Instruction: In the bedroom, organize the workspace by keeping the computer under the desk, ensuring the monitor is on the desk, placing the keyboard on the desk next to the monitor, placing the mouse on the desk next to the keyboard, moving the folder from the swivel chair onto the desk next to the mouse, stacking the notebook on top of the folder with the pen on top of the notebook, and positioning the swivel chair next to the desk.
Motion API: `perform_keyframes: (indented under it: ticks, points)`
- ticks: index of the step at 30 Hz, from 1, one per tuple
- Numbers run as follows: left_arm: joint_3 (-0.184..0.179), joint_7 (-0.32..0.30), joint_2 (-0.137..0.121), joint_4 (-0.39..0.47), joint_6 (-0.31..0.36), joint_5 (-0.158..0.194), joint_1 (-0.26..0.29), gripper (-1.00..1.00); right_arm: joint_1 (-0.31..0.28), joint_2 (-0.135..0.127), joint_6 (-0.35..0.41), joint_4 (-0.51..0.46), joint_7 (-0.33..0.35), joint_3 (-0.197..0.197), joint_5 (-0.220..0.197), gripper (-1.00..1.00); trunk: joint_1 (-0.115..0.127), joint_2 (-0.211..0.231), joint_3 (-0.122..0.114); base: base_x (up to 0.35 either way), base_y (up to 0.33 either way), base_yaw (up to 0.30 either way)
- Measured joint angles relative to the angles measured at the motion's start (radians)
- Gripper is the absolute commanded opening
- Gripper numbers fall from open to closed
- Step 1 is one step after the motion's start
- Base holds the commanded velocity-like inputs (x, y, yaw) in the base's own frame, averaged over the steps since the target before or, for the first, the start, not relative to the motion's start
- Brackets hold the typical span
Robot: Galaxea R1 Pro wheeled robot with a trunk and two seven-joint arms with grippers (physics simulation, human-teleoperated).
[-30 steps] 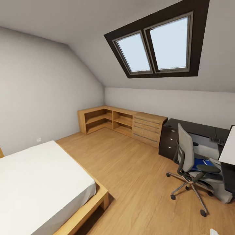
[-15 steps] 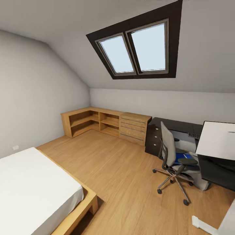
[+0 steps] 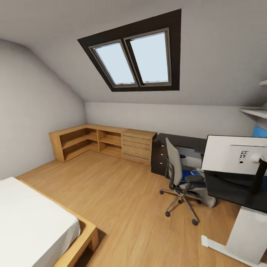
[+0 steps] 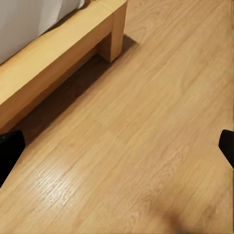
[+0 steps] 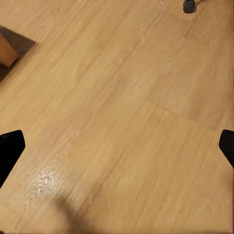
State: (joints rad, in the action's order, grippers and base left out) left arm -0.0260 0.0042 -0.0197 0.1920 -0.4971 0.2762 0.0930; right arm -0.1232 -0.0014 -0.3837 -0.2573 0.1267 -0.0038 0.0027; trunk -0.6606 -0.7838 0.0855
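Hanging over bare floor, both hands spread, empty; swivel chair (image 3: 177, 171) well apart, beside desk (image 3: 237, 193).

left fingertips (image 4: 9, 153): plain black, matte, no markings I can spot. One's a blunt wedge poking in from the frame edge, the other (image 4: 227, 146) is a smaller pointed sliver on the opposite side.
right fingertips (image 5: 10, 148): same deal, solid black with tapered ends, second one (image 5: 227, 145) is a narrow dark triangle.
surface: flat black, no screws, cables or labels showing on these bits.
shape: angular, narrowing toward the tips.
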Motion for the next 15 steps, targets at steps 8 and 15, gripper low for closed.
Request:
perform_keyframes:
  ticks: [8, 15]
  points:
    - [0.0, 0.0, 0.0, 0.0, -0.001, 0.0, 0.0, 1.0, 0.0, 0.0, 0.0, 0.0, 0.0, 0.0, -0.001, 1.0, 0.0, 0.0, -0.003, 0.122, 0.0, -0.253]
    - [0.0, 0.0, 0.0, 0.0, 0.0, 0.0, 0.0, 1.0, 0.0, 0.0, 0.0, -0.001, 0.0, 0.0, -0.001, 1.0, 0.0, 0.0, 0.003, 0.23, 0.0, -0.232]
